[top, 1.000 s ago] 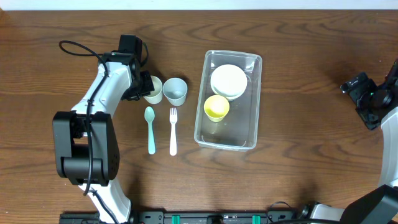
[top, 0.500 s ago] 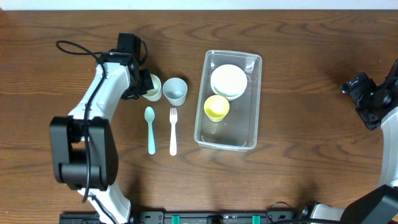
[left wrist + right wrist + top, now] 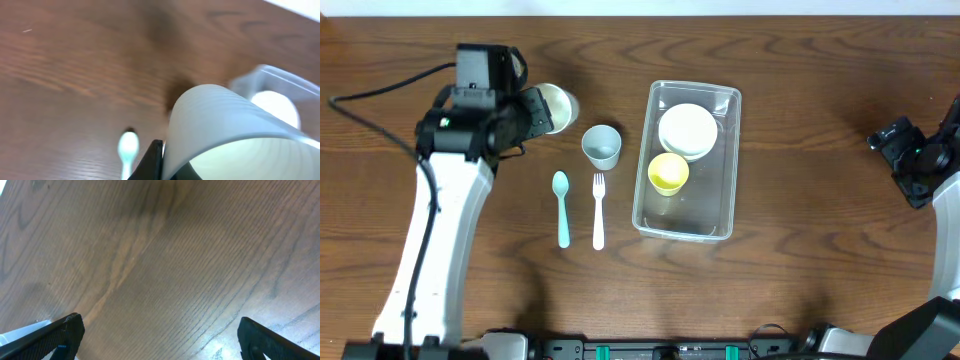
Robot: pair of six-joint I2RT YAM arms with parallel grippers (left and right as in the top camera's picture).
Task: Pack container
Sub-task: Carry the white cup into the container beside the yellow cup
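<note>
Just right of the table's (image 3: 800, 250) middle lies one clear container (image 3: 695, 210), holding one white bowl (image 3: 687, 130) and one yellow cup (image 3: 667, 173). Near its left wall stand one grey-blue cup (image 3: 602, 146), one white fork (image 3: 598, 210) and one teal spoon (image 3: 561, 207). The left gripper (image 3: 538, 110) pinches one pale cup (image 3: 556, 105), tilted. The right gripper (image 3: 159, 335), well apart, has its fingers spread wide.

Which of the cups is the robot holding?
The cream cup, gripped by the left gripper; the blue cup stands on the table, the yellow cup inside the container.
</note>
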